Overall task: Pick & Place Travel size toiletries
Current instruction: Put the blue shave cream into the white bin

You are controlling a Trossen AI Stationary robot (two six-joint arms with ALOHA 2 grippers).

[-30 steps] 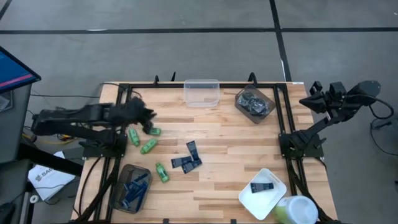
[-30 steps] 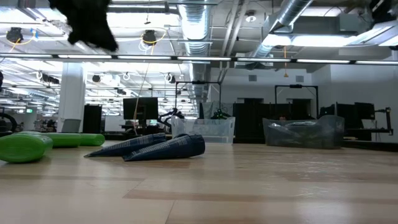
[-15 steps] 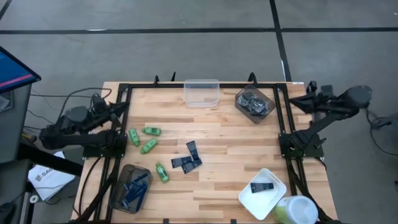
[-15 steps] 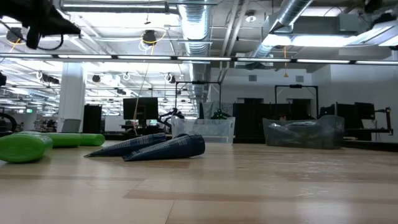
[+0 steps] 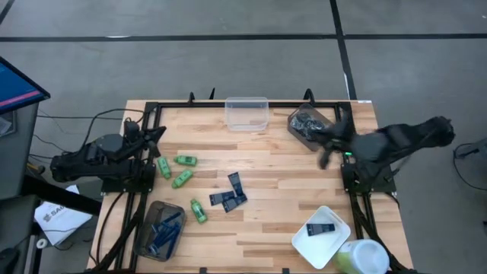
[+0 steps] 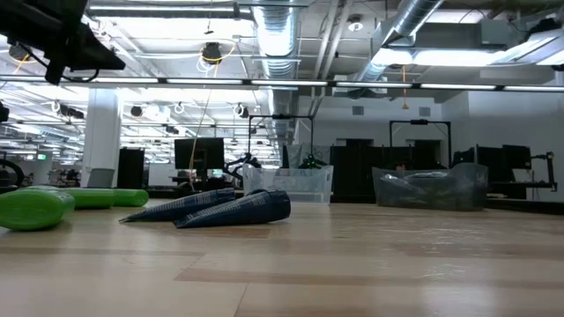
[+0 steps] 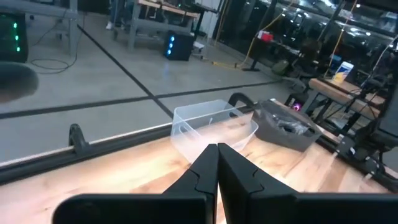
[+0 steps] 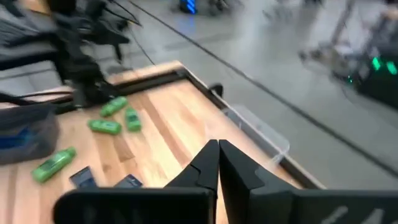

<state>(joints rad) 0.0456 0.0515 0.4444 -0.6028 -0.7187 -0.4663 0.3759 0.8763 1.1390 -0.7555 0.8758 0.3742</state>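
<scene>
A: Why are both arms up off the surface [image 5: 274, 160]?
B: Neither carries anything. The left gripper [image 5: 156, 133] and right gripper [image 5: 326, 146] have closed fingers; green bottles [image 5: 181, 179] and navy tubes [image 5: 230, 194] lie loose mid-surface, probably awaiting sorting

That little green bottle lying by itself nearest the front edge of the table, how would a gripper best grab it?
Best from straight above, closing across the middle of the green bottle. It lies flat on the table at a slant, so the fingers would likely need turning to straddle its narrow width. There is bare wood on both long sides, though the tub of blue razors sits close by.
</scene>
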